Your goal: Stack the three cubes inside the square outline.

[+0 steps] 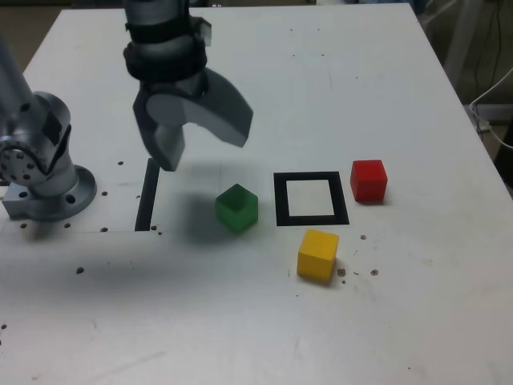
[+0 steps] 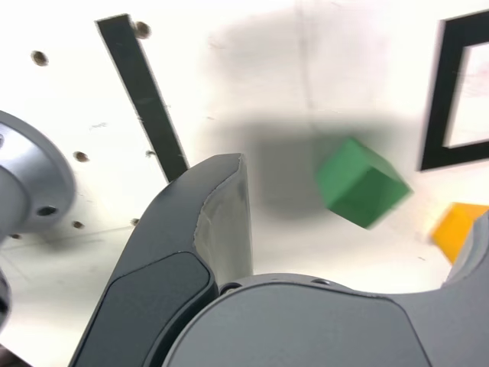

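Three cubes lie apart on the white table. The green cube (image 1: 236,208) (image 2: 359,183) sits just to the exterior view's left of the square outline (image 1: 311,199) (image 2: 435,99). Right of the outline is the red cube (image 1: 369,180), and the yellow cube (image 1: 317,254) (image 2: 457,229) sits in front of it. The outline's white centre holds nothing. My gripper (image 1: 204,144) hangs above the table, up and to the exterior view's left of the green cube, jaws open and empty. In the wrist view the green cube lies beyond the gap between the jaws.
A straight black stripe (image 1: 147,195) (image 2: 143,95) lies on the table near the arm's round grey base (image 1: 44,172). Small screw holes dot the table (image 1: 240,321). Cables hang past the table's edge at the exterior view's right.
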Controlling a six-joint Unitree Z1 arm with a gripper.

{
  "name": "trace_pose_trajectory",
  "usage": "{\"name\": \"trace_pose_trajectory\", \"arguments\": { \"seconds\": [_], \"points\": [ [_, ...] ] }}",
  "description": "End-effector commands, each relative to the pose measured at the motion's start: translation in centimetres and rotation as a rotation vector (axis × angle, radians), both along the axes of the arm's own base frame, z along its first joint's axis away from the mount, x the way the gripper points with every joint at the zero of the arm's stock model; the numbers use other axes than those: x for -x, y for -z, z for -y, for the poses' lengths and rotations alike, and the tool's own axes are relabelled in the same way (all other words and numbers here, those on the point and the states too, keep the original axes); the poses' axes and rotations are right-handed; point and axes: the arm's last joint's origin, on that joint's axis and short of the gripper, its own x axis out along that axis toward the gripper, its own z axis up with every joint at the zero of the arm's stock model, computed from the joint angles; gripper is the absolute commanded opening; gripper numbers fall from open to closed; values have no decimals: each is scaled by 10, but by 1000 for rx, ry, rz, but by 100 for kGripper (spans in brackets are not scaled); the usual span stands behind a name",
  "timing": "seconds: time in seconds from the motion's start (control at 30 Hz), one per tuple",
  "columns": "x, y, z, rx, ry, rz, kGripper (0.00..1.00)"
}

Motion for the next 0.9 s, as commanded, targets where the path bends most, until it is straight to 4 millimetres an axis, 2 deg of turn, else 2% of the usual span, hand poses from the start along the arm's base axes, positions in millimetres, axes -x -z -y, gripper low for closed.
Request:
{"name": "trace_pose_trajectory", "arguments": {
  "seconds": [0.0, 0.13, 0.57, 0.73, 0.87],
  "points": [
    [-7, -6, 0, 2, -1, 23, 99],
    [-23, -19, 1, 7, -1, 52, 96],
    [-106, -46, -1, -39, -27, 80, 95],
    [-137, -49, -1, -62, -34, 82, 95],
    [-162, -43, -1, -65, -35, 83, 95]
  ]
}}
